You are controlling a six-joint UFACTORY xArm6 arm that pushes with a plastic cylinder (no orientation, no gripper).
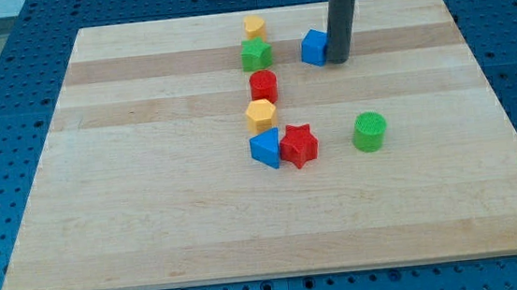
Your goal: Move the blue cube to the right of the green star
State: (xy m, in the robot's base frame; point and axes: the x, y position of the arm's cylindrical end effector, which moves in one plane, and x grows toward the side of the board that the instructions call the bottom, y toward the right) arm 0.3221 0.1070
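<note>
1 cam, high front view angled down, whole wooden board (153,229) in frame.

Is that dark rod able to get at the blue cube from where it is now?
Probably yes. My tip sits right against the blue cube on the view's right side, nothing between them. The green star lies farther toward the view's left.

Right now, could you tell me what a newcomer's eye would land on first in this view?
First, the dark rod near the view's top, my tip right beside the blue cube on its right. Next, the column of blocks at centre, from the yellow block and green star down to the red star. A green cylinder stands alone, right.
</note>
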